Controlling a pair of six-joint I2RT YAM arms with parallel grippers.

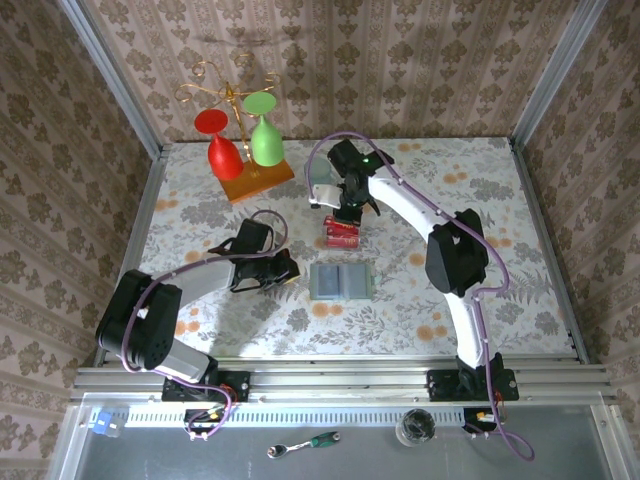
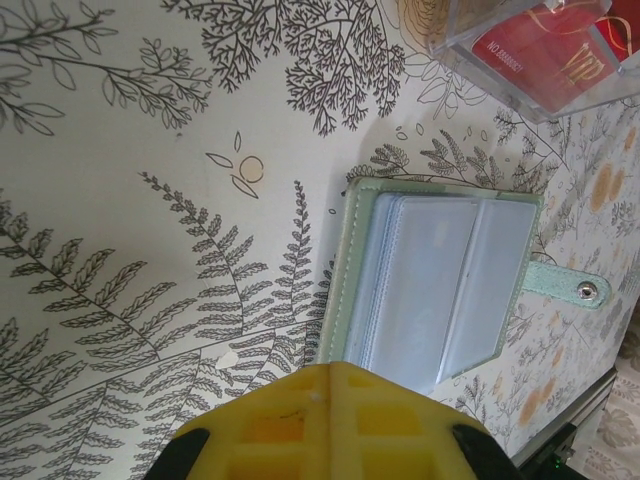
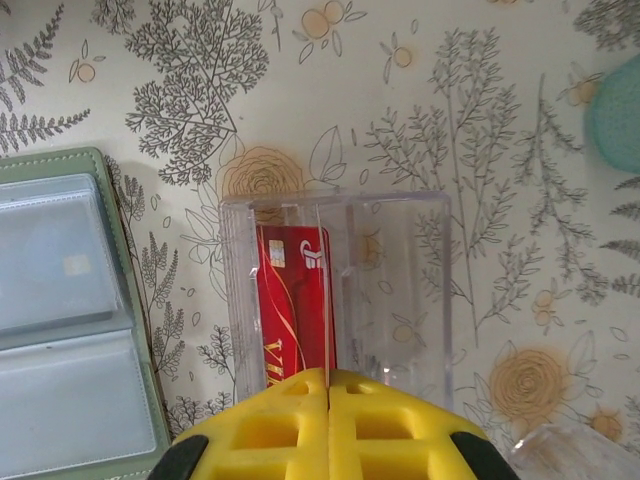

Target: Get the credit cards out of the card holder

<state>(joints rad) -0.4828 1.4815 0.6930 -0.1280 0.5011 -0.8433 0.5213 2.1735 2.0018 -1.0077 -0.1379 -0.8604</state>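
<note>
Patterned table (image 1: 540, 300) bears open card holder (image 1: 342, 281) and clear box (image 1: 340, 238).

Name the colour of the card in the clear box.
The card is red; right wrist view.

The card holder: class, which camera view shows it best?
Left wrist: the card holder lies open, close up, with its snap tab plain. Top external shows it whole but small; right wrist crops it.

Pale green card holder (image 1: 343, 281) lies open, flat; red credit cards (image 1: 341, 235) just beyond.
</note>
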